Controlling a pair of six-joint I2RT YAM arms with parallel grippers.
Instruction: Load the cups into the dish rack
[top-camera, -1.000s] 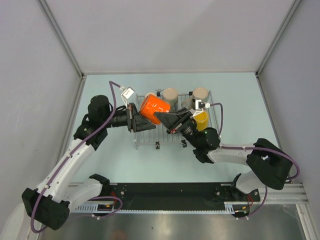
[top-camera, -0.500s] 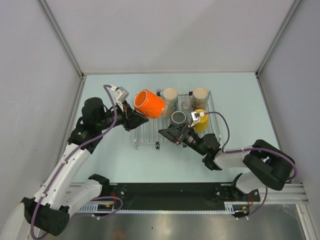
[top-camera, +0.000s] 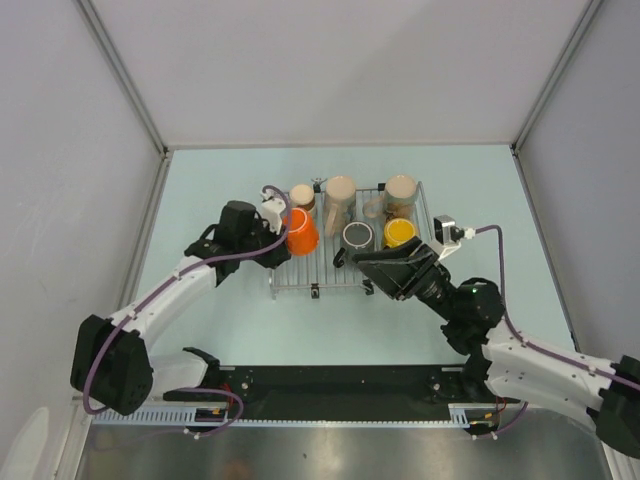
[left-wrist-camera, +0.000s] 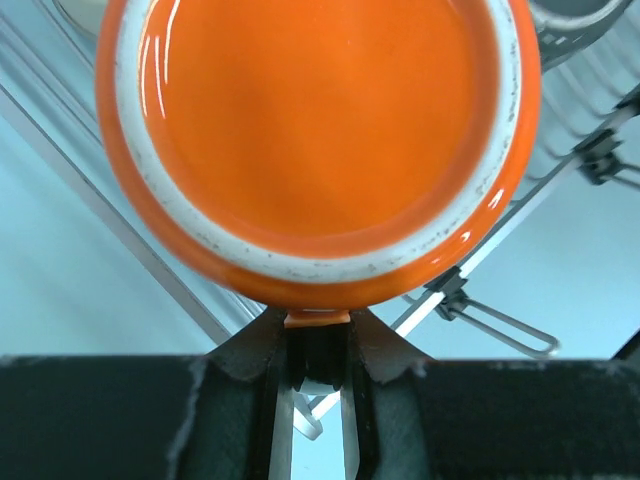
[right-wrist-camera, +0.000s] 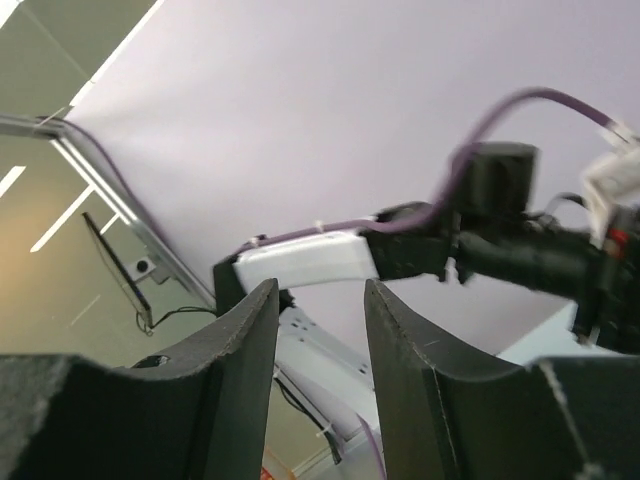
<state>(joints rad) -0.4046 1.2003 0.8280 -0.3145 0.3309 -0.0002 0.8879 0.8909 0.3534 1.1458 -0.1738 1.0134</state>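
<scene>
Pale blue-green table (top-camera: 215, 175) fills the floor of a booth with plain grey walls (top-camera: 350, 70). On it, towards the far middle, lies the dish rack (top-camera: 322, 272), a flat silver wire grid with small black clips at its edges.

Over the rack's left part is the orange cup (top-camera: 301, 233). The left gripper (top-camera: 279, 226) holds it, fingers pinched narrowly on the cup's handle. In the left wrist view a small orange tab sits between the two finger pads. The cup's base, with its bare whitish ring, faces that camera, and rack bars show behind it. Whether the cup touches the bars I cannot tell.

To its right on the rack stands the dark cup (top-camera: 357, 236), seen from above as a pale ring around a dark centre. Just right of that is the yellow cup (top-camera: 400, 232). Three pale ones stand along the rack's far edge: a small cream cup (top-camera: 302, 195) just beyond the orange one, a tall cream cup (top-camera: 340, 192), and a beige cup (top-camera: 402, 190) at the far right corner. Between the last two is a smaller thing too indistinct to name.

The right gripper (top-camera: 372, 268) hangs at the rack's near right edge, near the dark and yellow cups but apart from both. The right wrist view shows its fingers spread with nothing between them, tilted up towards the wall and the left arm (top-camera: 170, 295).
</scene>
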